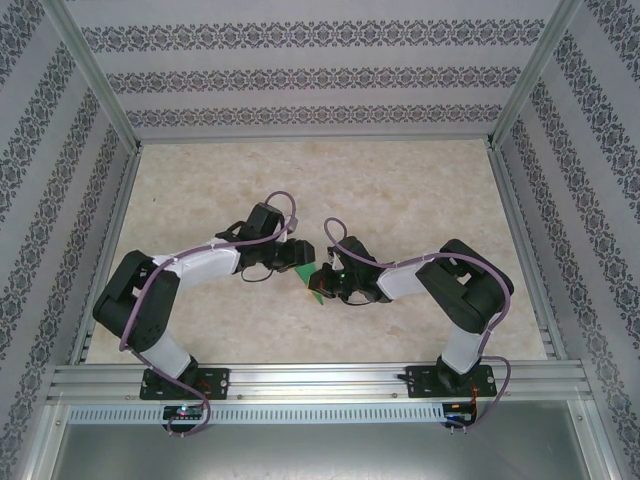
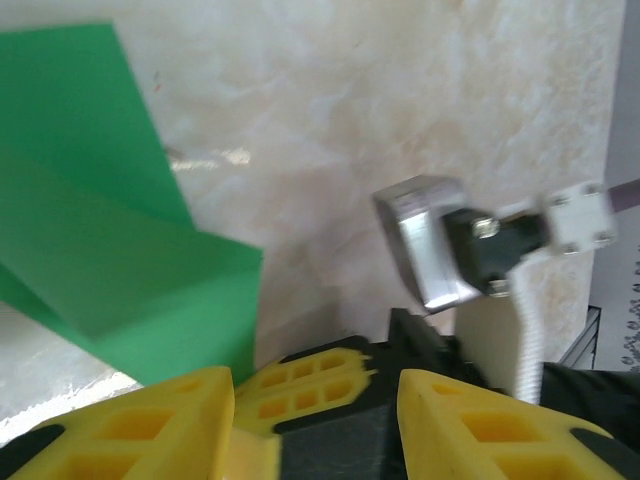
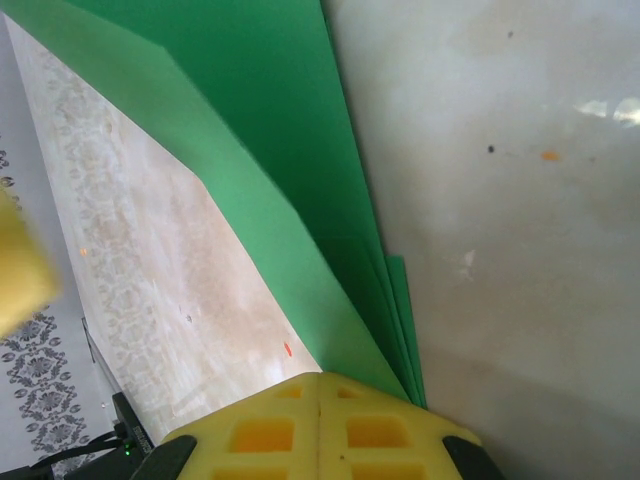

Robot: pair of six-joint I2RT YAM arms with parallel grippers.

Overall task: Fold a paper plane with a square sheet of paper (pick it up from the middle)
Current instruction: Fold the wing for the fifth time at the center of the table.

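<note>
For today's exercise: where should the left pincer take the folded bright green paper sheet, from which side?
Likely the free corner of the folded bright green paper sheet, opposite the right pincer clamping its end; left pincer from the left, across thin faces.

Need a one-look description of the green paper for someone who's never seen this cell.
On the beige marbled table, look near the middle where the left gripper and right gripper meet. The green paper sheet is pinched in the shut right gripper there. Bright green, thin and creased into overlapping layers, it stands out from the black-and-white arms and yellow fingers.
</note>
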